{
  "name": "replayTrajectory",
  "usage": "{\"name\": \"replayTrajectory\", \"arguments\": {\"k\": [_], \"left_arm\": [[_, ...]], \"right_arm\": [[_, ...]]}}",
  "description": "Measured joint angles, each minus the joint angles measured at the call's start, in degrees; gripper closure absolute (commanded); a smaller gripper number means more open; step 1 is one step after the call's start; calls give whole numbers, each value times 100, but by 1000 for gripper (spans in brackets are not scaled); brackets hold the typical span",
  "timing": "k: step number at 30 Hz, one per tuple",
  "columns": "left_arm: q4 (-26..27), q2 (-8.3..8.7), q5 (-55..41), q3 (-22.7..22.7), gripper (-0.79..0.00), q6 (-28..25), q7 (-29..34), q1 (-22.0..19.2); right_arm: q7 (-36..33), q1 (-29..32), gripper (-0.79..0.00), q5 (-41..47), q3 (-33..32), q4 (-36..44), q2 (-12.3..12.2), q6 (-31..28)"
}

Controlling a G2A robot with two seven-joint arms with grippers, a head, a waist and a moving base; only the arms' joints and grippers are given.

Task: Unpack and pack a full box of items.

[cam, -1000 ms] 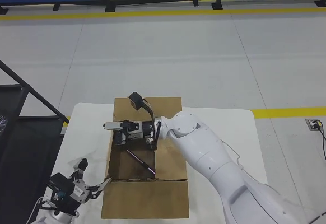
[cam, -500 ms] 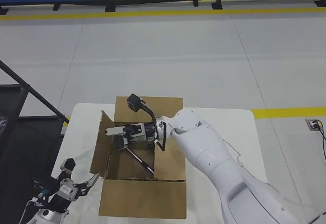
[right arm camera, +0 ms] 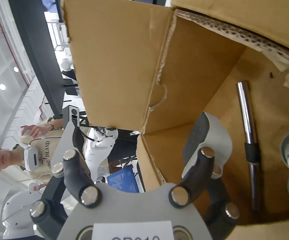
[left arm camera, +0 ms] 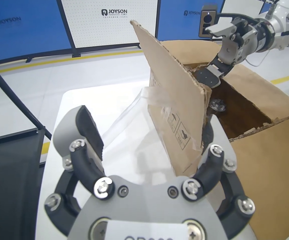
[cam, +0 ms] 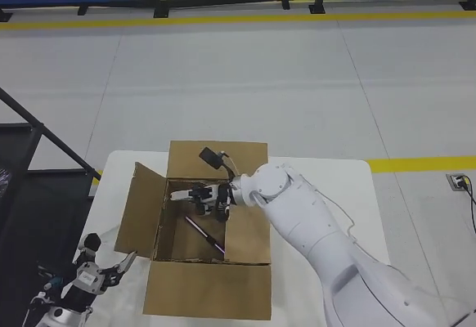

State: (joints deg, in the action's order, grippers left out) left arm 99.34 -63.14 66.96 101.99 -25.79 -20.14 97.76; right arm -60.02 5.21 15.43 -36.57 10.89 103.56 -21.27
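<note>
Right gripper (cam: 199, 197): spread wide, empty, inside cardboard box (cam: 250, 239).
Metal rod (right arm camera: 246, 126): just beneath it, lying diagonally.
Left gripper (left arm camera: 147, 136): spread, empty, outside.

A white table with rounded corners (cam: 344, 184) carries one thing directly on its top: a large brown cardboard box (cam: 209, 290), standing upright with its top open. The box sits left of the table's middle and spans most of the way from the far edge to the near edge. Its far flap is folded out flat toward the far edge, its near flap is folded out toward the near edge, its left flap tilts up and out toward the left edge, and a strip of clear tape (left arm camera: 134, 116) trails from that left flap down toward the tabletop.
</note>
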Motion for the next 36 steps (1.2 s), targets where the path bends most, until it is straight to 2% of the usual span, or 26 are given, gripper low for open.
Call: {"name": "replayTrajectory", "arguments": {"k": [10,22,28,36], "left_arm": [[-16,-17,31,-53,-785,9,54,-41],[-51,-32,-14,-83,-785,-19,171,-122],[-35,-39,4,-127,-785,-24,250,-178],[-18,-48,61,-179,-785,16,322,-225]], "right_arm": [[-184,-25,-785,-474,-13,-85,-214,-162],[-32,10,-785,-905,-58,-12,-422,72],[-9,57,-785,-848,-197,80,-528,-18],[-306,139,-785,-561,-428,386,-609,-174]]}}
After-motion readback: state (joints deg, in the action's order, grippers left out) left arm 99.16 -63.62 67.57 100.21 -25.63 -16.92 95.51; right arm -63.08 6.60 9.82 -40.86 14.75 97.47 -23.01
